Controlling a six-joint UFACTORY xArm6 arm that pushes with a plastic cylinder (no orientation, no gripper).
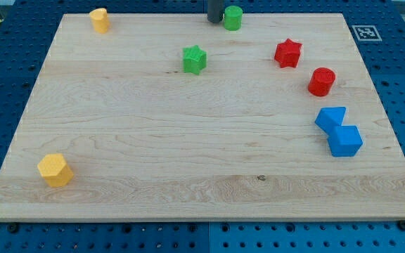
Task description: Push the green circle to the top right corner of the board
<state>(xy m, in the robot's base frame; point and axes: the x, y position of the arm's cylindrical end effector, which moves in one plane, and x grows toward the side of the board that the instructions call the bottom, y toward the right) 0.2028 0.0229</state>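
The green circle [233,17] stands near the board's top edge, a little right of the middle. My tip [214,21] is a dark rod end just left of the green circle, close to it or touching it. The board's top right corner [339,17] lies far to the right of the circle.
A green star [195,60] lies below and left of the circle. A red star [287,53] and a red circle [322,81] sit at the right. Two blue blocks [338,131] touch at the right edge. Yellow blocks sit at top left [100,20] and bottom left [55,170].
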